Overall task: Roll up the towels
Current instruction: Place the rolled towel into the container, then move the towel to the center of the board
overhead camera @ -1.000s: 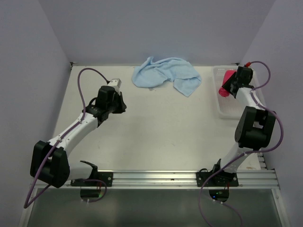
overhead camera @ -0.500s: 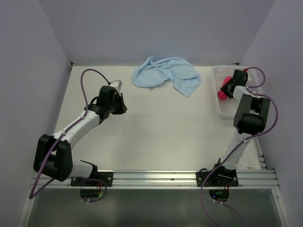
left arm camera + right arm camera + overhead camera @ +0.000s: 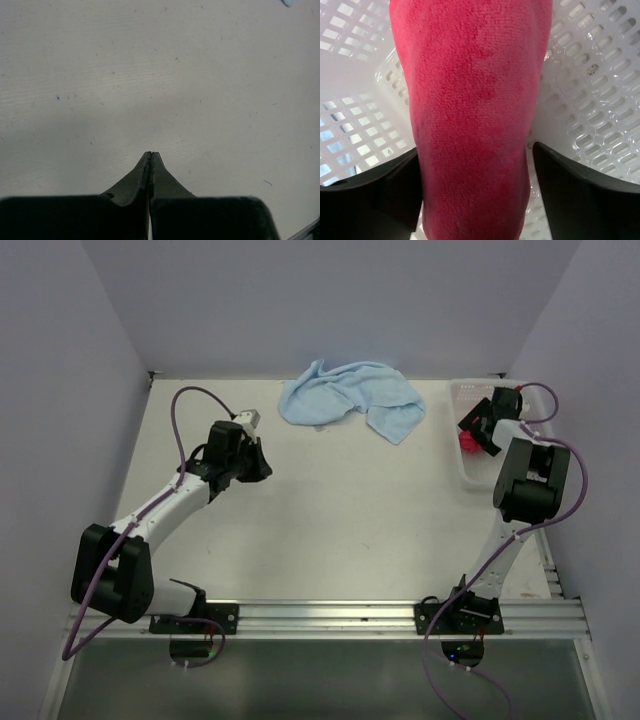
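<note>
Rolled red towel (image 3: 475,115) lies in the far-right basket (image 3: 590,75), right gripper (image 3: 475,150) spread around it, left gripper (image 3: 151,156) pressed together over the desk (image 3: 330,520); next move, as judged: close the right gripper on the red towel.

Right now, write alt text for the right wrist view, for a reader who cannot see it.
A rolled red-pink towel fills the middle of the view, lying in a white mesh basket. The right gripper stands open around it, one dark finger on each side, with a sliver of basket showing beside the finger at the picture's right.
</note>
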You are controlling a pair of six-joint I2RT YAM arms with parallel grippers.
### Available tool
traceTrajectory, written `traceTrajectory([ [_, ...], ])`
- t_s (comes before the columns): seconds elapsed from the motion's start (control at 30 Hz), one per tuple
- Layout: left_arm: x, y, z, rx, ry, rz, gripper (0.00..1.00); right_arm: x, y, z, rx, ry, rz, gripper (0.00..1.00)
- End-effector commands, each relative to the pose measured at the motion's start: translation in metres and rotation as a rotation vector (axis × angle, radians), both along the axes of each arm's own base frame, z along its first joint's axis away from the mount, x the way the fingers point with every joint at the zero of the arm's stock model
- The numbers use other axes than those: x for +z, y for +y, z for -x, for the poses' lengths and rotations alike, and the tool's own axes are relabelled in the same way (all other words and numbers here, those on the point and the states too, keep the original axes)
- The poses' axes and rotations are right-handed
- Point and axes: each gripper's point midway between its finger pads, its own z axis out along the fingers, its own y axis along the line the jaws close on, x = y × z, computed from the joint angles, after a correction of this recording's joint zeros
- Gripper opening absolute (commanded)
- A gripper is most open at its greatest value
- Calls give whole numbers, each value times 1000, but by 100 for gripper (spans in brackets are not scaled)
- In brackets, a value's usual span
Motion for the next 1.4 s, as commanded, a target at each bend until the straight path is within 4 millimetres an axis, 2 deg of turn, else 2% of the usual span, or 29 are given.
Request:
traceTrajectory([
  [0.0,10,-3,-6,-29,-42,13,0,31,0,-3,19,-17,9,89],
  [0.17,15,-6,-3,-54,-48,29,0,52,-3,2,13,-19,33,93],
  [0.3,18,-10,-2,-72,-54,44,0,82,-2,1,11,-72,39,99],
  [0.33,19,-10,-1,-75,-54,47,0,95,-2,1,12,-97,45,99],
  [0.47,23,-11,0,-88,-67,50,0,125,0,3,4,-176,54,99],
  [0.57,28,-11,2,-95,-78,53,0,135,5,6,5,-224,37,99],
  [0.6,28,-12,3,-98,-78,55,0,146,8,8,11,-253,36,98],
  [0.67,31,-12,3,-101,-89,61,0,149,14,13,23,-275,18,96],
  [0.7,34,-12,3,-101,-96,63,0,163,17,17,31,-306,18,94],
  [0.73,37,-12,4,-102,-106,66,0,167,20,20,38,-319,12,93],
  [0.77,39,-12,3,-102,-113,66,0,165,27,24,58,-322,19,86],
  [0.8,43,-12,4,-103,-124,68,0,183,30,31,66,-352,59,85],
  [0.83,44,-11,3,-97,-127,67,0,187,46,33,97,-348,94,84],
  [0.9,46,-10,4,-95,-137,67,0,190,58,45,131,-317,176,80],
  [0.93,47,-10,4,-93,-139,68,0,203,78,50,175,-344,197,78],
  [1.0,50,-8,3,-82,-147,65,0,201,98,57,223,-340,230,69],
  [1.03,51,-8,3,-80,-149,65,0,208,124,61,275,-361,237,66],
  [1.1,52,-5,3,-66,-156,60,1,204,146,64,323,-363,249,54],
  [1.13,52,-4,3,-61,-156,56,2,204,169,64,381,-374,231,49],
  [1.23,54,-1,0,-40,-172,48,9,186,204,57,460,-342,188,36],
  [1.27,57,0,-1,-35,-181,46,12,171,216,48,503,-309,172,35],
  [1.33,57,0,-5,-30,-180,43,15,150,230,43,541,-238,170,34],
  [1.37,57,0,-6,-28,-177,42,16,154,235,35,547,-238,171,34],
])
